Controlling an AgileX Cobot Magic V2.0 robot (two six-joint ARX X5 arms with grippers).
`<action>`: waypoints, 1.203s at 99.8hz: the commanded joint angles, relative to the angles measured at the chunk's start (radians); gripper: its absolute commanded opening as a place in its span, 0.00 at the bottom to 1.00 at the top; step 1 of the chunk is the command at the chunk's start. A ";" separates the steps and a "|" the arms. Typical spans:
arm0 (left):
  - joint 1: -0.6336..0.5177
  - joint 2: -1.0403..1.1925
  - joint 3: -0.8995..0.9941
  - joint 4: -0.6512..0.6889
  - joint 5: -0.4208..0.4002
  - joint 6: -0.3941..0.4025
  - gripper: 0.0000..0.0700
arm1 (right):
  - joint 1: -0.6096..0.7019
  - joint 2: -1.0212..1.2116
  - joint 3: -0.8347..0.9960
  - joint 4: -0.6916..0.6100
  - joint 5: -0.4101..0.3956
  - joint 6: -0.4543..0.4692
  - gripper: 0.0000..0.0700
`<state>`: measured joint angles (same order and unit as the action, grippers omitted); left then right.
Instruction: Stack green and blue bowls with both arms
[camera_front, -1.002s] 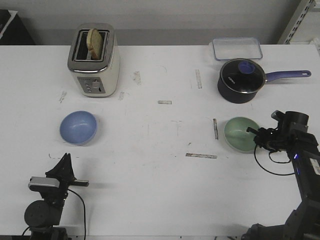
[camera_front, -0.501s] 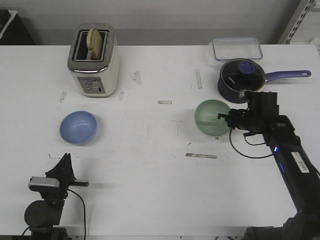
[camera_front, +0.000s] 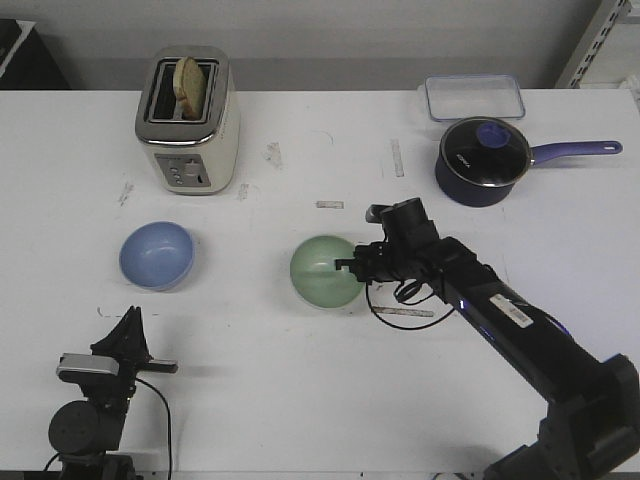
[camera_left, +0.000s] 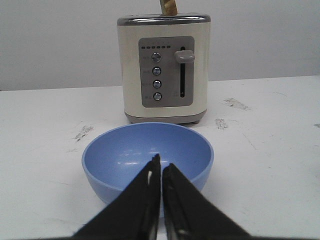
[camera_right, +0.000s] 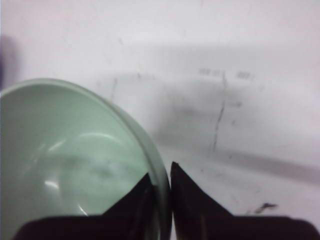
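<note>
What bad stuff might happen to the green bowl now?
The right pincer pinches only the green bowl's thin rim, so it might slip out and drop. The bowl looks tilted in the right wrist view, so it may land crooked on the blue bowl and slide off.

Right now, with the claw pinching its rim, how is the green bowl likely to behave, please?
The green bowl looks rigid and probably light, hanging from one rim pinch by the right claw. Its smooth, sheeny wall may slip or pivot. Set down, its rounded underside could rock.

Bright even light, soft shadows; right wrist view blurred
</note>
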<state>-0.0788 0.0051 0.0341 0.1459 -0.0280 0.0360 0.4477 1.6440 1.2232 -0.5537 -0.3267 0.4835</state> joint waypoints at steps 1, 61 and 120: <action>0.001 -0.002 -0.022 0.012 -0.002 0.004 0.00 | 0.014 0.038 0.013 0.022 0.023 0.046 0.00; 0.001 -0.002 -0.022 0.012 -0.002 0.004 0.00 | 0.026 0.076 0.013 0.039 0.098 0.069 0.31; 0.001 -0.002 -0.022 0.012 -0.002 0.004 0.00 | -0.065 -0.243 -0.126 0.175 0.318 -0.242 0.63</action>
<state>-0.0788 0.0051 0.0341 0.1455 -0.0280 0.0357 0.3828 1.4334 1.1301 -0.4126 -0.0494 0.3481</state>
